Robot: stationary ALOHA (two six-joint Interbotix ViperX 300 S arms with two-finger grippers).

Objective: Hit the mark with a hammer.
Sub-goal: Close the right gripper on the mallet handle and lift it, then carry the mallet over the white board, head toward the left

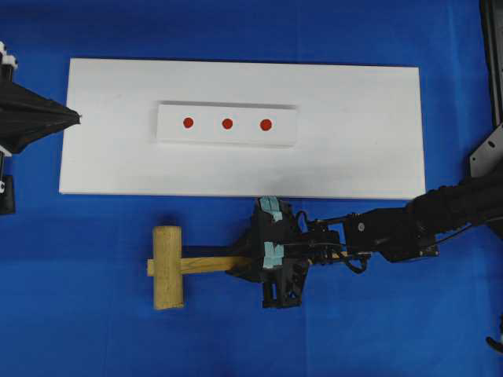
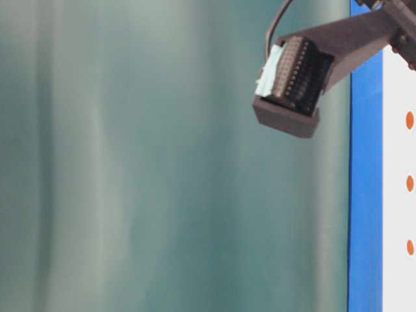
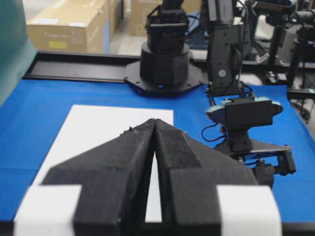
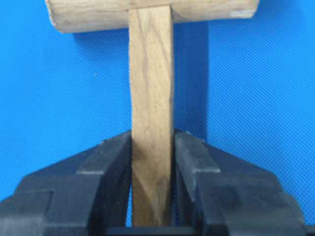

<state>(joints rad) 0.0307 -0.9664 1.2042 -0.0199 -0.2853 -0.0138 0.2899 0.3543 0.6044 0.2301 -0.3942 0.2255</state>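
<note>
Grasp stage reached, strike pending. Hammer (image 1: 168, 267) flat on blue counter (image 1: 78, 314), just below white board (image 1: 361, 157). Right tool (image 4: 152, 162) clamped on the handle. Left tool (image 3: 155, 132) closed, empty, at board's left edge. Three red marks (image 1: 227, 123) unstruck; lift and swing remaining.

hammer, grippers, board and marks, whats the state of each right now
hammer: lying flat on the blue cloth, handle between the right gripper's fingers
right gripper: shut on the hammer handle
left gripper: shut, holding nothing, at the board's left edge
white board: flat on the cloth
small white block: lying on the board, carrying the marks
three red marks: in a row, uncovered, nothing on them
</note>
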